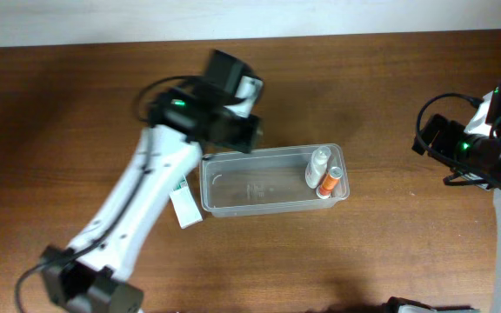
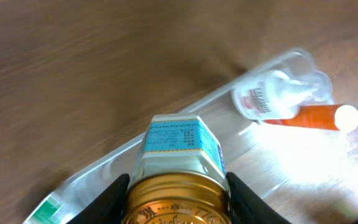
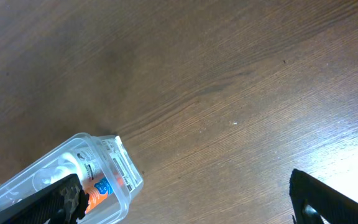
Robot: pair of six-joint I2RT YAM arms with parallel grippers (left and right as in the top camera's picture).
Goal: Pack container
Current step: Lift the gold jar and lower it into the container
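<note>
The clear container (image 1: 250,187) lies in the middle of the table. A white bottle (image 1: 317,165) and an orange tube (image 1: 330,183) lie at its right end. My left gripper (image 2: 178,186) is shut on a jar (image 2: 179,140) with a gold lid and a blue-and-white label, and holds it above the container's left back part (image 2: 114,158). In the overhead view the left gripper (image 1: 233,130) hides the jar. My right gripper (image 3: 191,205) is open and empty, off to the right of the container's end (image 3: 120,165).
A white and green box (image 1: 185,207) lies on the table against the container's left front corner, and shows in the left wrist view (image 2: 48,208). The right arm (image 1: 472,148) is near the table's right edge.
</note>
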